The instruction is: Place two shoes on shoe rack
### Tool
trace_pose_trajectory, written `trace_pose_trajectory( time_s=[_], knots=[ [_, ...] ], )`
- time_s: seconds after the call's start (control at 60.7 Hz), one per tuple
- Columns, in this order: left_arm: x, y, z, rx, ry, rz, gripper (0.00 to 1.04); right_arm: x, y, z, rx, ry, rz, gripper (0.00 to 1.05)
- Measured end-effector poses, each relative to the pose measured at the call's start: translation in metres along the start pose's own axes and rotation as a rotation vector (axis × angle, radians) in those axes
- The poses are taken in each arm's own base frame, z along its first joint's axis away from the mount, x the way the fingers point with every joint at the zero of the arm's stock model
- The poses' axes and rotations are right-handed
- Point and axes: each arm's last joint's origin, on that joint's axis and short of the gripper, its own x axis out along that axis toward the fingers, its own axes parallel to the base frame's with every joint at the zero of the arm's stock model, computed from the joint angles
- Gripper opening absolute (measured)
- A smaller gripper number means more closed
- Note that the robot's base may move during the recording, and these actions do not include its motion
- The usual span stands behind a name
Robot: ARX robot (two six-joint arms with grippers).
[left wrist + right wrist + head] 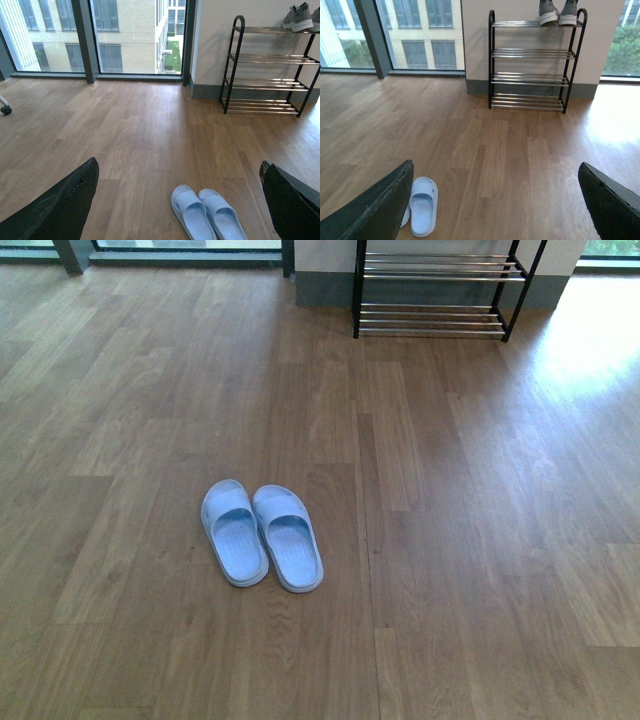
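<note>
On the front view, the pale blue slides lie side by side on the wood-plank floor, touching along their inner edges, toes pointing away from the camera. They sit left of centre in the near part of the floor. The shoe rack stands well apart from them, at the far side of the room against the wall, right of centre. Only its lower tiers of chrome bars and its black side frames show.

On the left wrist view, the left pincer is spread wide, and its two dark fingers have hold of nothing. The slides lie on the floor between the fingers, close to the camera. The shoe rack stands against the white wall beside a tall window. Grey sneakers with white soles rest on its top tier. The three tiers below them are bare. A small caster wheel shows at the picture's edge.

On the right wrist view, the right pincer is likewise spread wide and grips nothing. One slide lies just beside one dark finger, and the other slide is mostly hidden behind that finger. The shoe rack stands far off against the wall, with the sneakers on its top tier at one end.
</note>
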Motion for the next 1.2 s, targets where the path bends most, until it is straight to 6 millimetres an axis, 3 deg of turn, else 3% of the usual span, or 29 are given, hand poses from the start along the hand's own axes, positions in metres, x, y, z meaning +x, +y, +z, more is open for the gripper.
trace_pose_trajectory(
  time_s=[1.202],
  knots=[
    [0.0000, 0.0001, 0.0000, 0.000, 0.000, 0.003, 0.95, 0.0001, 0.0002, -0.0002, 0.000, 0.003, 0.005, 0.95]
  ],
)
